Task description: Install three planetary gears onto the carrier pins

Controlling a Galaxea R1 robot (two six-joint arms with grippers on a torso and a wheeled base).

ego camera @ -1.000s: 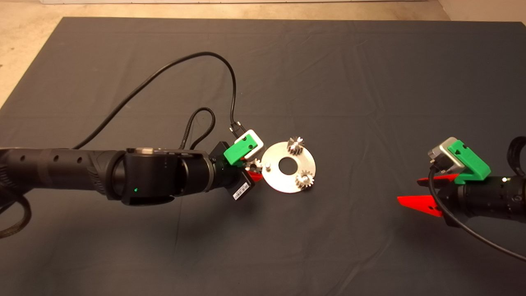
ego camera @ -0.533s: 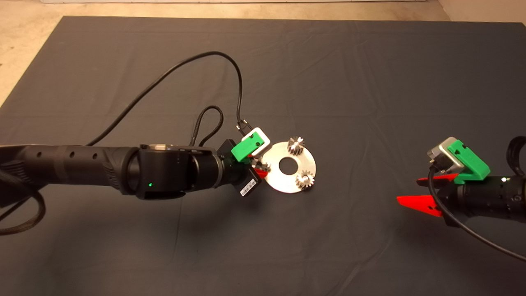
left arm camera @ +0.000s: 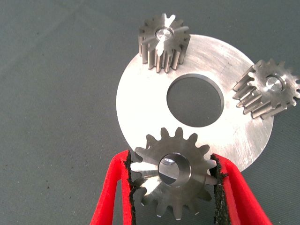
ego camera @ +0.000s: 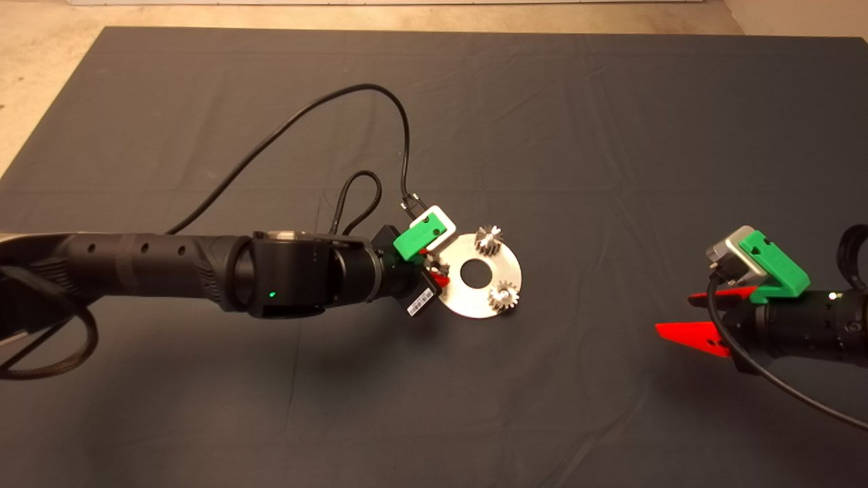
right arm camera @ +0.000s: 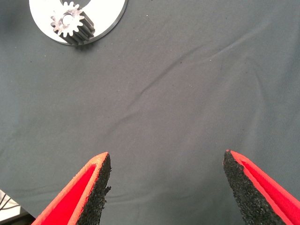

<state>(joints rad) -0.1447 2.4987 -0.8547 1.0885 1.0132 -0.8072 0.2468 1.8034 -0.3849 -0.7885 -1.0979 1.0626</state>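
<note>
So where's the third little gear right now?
The third small toothed metal gear is clamped in the left gripper, over the left edge of the flat round aluminium disc; the other two gears sit on pins.

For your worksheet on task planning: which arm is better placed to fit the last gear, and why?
Left. The left gripper already grips the third gear over the disc; the right gripper waits open, far away.

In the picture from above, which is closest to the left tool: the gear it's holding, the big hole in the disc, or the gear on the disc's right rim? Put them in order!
From the left tool:
1. The held gear, pinched between its pads at the disc's left edge.
2. The centre hole, in the disc's middle.
3. The right-rim gear, seated on the side toward the right arm.
</note>
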